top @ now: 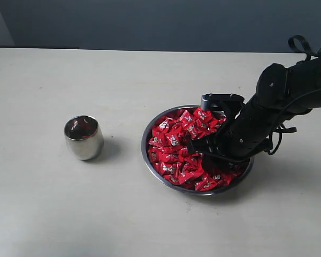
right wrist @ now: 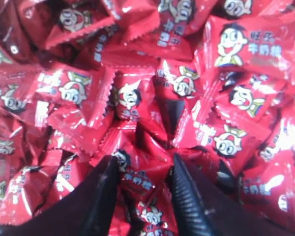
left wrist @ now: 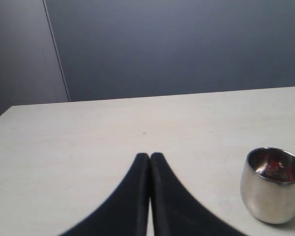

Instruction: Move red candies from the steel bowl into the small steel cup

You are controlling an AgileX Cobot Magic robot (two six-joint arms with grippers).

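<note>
The right tool (right wrist: pixel 146 161), jaws parted and empty, is pressed into shiny red wrapped candies (right wrist: pixel 128 96) in the wide steel bowl (top: pixel 144 142); one is straddled between its tips.

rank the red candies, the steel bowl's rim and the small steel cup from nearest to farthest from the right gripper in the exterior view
1. red candies: the right gripper sits in the pile, touching them.
2. steel bowl: its rim rings the pile, just past the fingertips.
3. small steel cup: stands apart, well off to the left of the bowl.
</note>
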